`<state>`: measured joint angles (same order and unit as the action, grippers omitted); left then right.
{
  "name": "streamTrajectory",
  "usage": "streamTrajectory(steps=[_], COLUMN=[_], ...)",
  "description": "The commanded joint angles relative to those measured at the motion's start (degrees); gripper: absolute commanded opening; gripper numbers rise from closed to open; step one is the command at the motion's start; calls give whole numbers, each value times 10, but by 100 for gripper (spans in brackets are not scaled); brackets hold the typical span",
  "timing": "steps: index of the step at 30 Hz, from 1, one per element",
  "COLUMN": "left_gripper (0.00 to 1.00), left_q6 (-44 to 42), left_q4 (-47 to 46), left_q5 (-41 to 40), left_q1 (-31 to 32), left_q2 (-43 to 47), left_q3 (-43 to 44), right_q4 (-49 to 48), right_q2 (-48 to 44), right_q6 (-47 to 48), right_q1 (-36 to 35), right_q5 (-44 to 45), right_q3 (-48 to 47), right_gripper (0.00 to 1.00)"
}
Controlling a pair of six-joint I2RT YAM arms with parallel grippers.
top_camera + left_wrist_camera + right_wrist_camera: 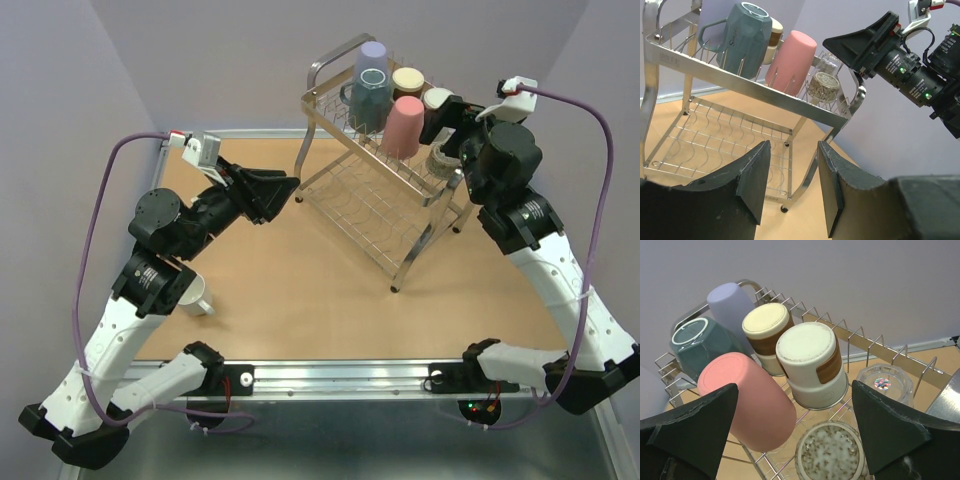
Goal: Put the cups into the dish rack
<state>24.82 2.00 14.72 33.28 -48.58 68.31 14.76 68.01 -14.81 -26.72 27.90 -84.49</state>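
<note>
Left jaws are seen partly apart, nothing held, facing the dish rack [352, 205]. Right jaws are spread wide above the top tier, nothing clamped. Cups [755, 400] are stood upside down in that tier. A white mug [198, 297] is seen on the tan bench [300, 290] by the left arm. Plain pale walls are noted behind.

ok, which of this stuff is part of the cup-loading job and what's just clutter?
Job:
- dish rack
- on its top tier: lavender cup, teal mug, pink cup, cream-and-brown cups, clear glass, speckled cup
- white mug, on the table, not racked

Not the job:
- purple cables
- metal rail at the table's near edge
</note>
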Motion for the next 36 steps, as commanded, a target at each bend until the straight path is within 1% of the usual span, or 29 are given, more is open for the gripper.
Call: streamTrajectory(steps=[1,6,10,12,14,15,16,17,18,19,20,21,23,24,26,27,28,29,30,31,32,33,35,36], left_gripper=[53,52,53,52,52,52,52,52,52,52,52,52,53,53,54,54,56,57,58,59,59,59,59,59], left_q6=[-15,-22,-29,-31,-26,-21,-2,8,17,30,47,51,72,73,79,78,78,78,73,68,65,57,52,51], left_q4=[-23,-21,8,38,76,127,160,230,267,303,336,388,431,447,455,449,447,448,451,453,457,462,471,480], left_q5=[0,-1,-9,-37,-85,-153,-198,-270,-294,-311,-309,-294,-261,-254,-247,-246,-252,-267,-271,-272,-273,-271,-273,-281], left_q1=[-2,-2,-4,-3,-4,-5,-7,-11,-18,-28,-66,-89,-137,-167,-190,-209,-215,-223,-240,-252,-263,-272,-299,-307], left_q2=[5,1,-3,-4,-3,-3,-6,-17,-26,-37,-63,-78,-104,-121,-130,-130,-129,-129,-129,-129,-129,-128,-121,-111], left_q3=[4,13,20,31,41,45,55,59,62,64,60,54,26,13,-21,-30,-39,-55,-62,-77,-83,-88,-95,-96], right_q4=[134,134,134,132,132,128,127,125,122,122,122,121,120,121,122,123,135,150,185,199,210,217,220,231], right_q2=[28,23,14,8,4,-2,-3,-9,-10,-12,-13,-14,-15,-14,-6,-2,5,32,47,61,76,93,110,134], right_q6=[-44,-46,-44,-40,-35,-28,-25,-18,-15,-12,-10,-8,-10,-11,-12,-14,-14,-14,-15,-10,-4,9,22,30], right_q1=[-4,-4,-4,-4,-4,-4,-4,-4,-4,-4,-4,-4,-4,-4,-4,-4,-4,-4,-9,-17,-31,-72,-123,-169], right_q5=[0,-2,-6,-16,-28,-42,-49,-67,-79,-92,-116,-129,-151,-175,-206,-236,-252,-276,-281,-297,-300,-288,-280,-259], right_q3=[16,-2,-25,-49,-67,-74,-94,-102,-110,-120,-135,-144,-167,-175,-195,-214,-231,-249,-292,-307,-318,-325,-331,-337], right_gripper=[100,100,98,97,97,97,97,97,97,97,97,97,97,97,97,97,97,97,97,97,97,97,97,97])
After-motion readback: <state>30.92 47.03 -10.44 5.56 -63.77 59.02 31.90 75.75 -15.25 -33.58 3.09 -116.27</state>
